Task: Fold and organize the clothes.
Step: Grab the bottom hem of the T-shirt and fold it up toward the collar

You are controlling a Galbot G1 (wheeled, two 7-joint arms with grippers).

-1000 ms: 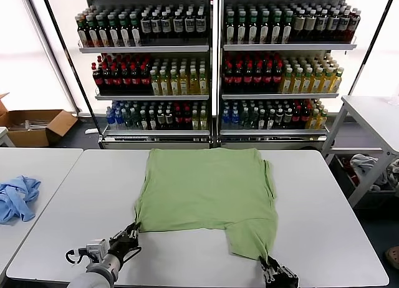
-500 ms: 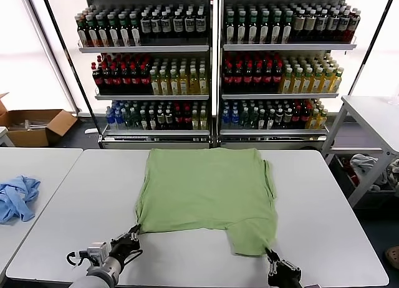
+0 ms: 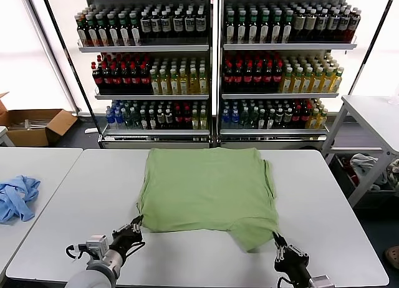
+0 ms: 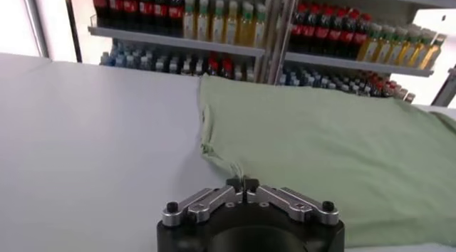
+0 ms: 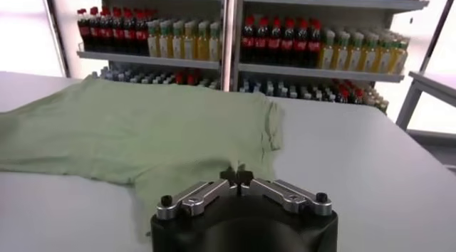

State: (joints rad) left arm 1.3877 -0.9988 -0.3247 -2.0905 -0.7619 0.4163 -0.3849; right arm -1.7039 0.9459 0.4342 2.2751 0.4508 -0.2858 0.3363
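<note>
With both sets of jaws pressed together, each one pinches a near corner of the shirt (image 3: 209,191). The left gripper (image 3: 135,225) has the fabric at the near left corner, and its wrist view shows the fingers (image 4: 235,184) meeting on a thin tail of cloth with no gap between them. The right gripper (image 3: 277,240) does the same at the near right, where the wrist view shows the fingers (image 5: 242,176) nipped on the edge of a drooping flap of green.

Out from there, the shirt lies spread across the middle of the white table (image 3: 81,201), back side up, collar and print hidden, far edge up near the shelves of bottles (image 3: 212,70). The near right portion hangs lower toward the robot than the left, so the near hem is uneven.

Holding two corners at once looks like the set-up for a fold: both arms are already lifting the hem at the table's near edge, it seems to carry it over the body of the shirt.

A blue garment (image 3: 17,197) sits bunched on the neighbouring table to the left, well apart.
</note>
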